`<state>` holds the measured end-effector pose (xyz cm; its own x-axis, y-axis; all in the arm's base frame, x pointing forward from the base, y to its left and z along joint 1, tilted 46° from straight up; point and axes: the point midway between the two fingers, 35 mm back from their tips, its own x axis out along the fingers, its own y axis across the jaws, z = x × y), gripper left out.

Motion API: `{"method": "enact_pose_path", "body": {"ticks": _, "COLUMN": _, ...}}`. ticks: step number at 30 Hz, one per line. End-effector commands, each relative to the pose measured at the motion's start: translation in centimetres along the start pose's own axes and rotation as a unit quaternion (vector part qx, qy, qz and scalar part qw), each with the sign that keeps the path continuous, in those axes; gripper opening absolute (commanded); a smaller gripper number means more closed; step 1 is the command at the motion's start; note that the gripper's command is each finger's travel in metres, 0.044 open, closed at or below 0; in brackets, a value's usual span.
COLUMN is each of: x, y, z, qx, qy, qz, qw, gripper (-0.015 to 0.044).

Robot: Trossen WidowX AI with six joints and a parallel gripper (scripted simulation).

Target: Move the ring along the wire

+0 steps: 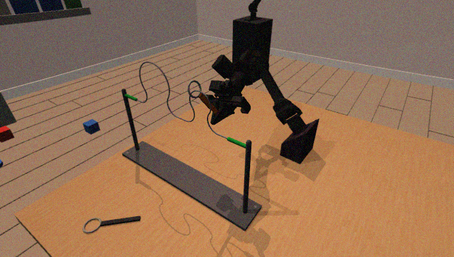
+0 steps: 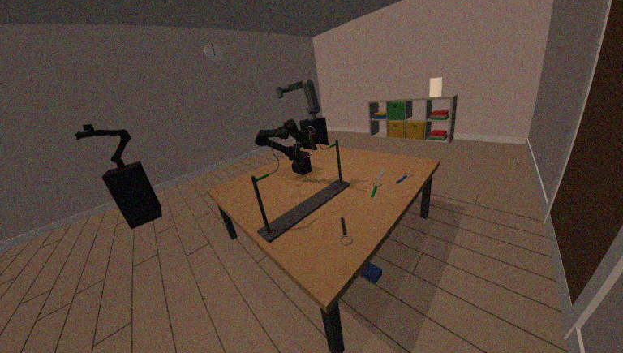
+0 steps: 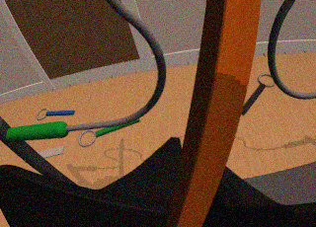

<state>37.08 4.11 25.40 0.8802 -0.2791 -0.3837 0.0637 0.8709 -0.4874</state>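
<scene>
My gripper [image 1: 214, 111] [image 3: 181, 147] is shut on the orange handle [image 1: 203, 100] [image 2: 311, 139] [image 3: 224, 94], which slants up to the ring [image 1: 193, 81]. The ring is beside the top of the wire's small hump, nearer the right post in the top view. It overlaps the grey wire [image 1: 169, 90] [image 3: 160, 64] there; the wire seems to pass through it, but I cannot tell whether they touch. The ring is outside the wrist view. One green part [image 1: 236, 142] [image 3: 37, 130] is at the right post [image 1: 246, 177]; the other green part [image 1: 130, 97] is at the left post [image 1: 131, 123].
The wire crosses close to my fingers and dips toward the right green part. The posts stand on a dark base [image 1: 187, 177] [image 2: 302, 208]. A black-handled ring [image 1: 120, 221] [image 2: 343, 227] lies in front. Blue-handled [image 2: 401, 178] [image 3: 60, 113] and green-handled [image 2: 374, 190] [image 3: 116, 128] rings also lie on the table.
</scene>
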Motion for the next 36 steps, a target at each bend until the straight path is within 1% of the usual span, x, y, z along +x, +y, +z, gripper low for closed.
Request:
{"method": "enact_pose_path", "body": {"ticks": 1, "x": 0.1, "y": -0.7, "z": -0.4, "qx": -0.055, "qy": -0.001, "qz": -0.029, "qw": 0.998, "gripper": -0.0150}}
{"method": "enact_pose_path", "body": {"ticks": 18, "x": 0.0, "y": -3.5, "z": 0.4, "qx": -0.230, "qy": -0.024, "qz": -0.126, "qw": 0.965, "gripper": -0.0150}}
{"method": "enact_pose_path", "body": {"ticks": 36, "x": -0.4, "y": -5.2, "z": 1.5, "qx": -0.352, "qy": -0.040, "qz": -0.193, "qw": 0.915, "gripper": -0.0150}}
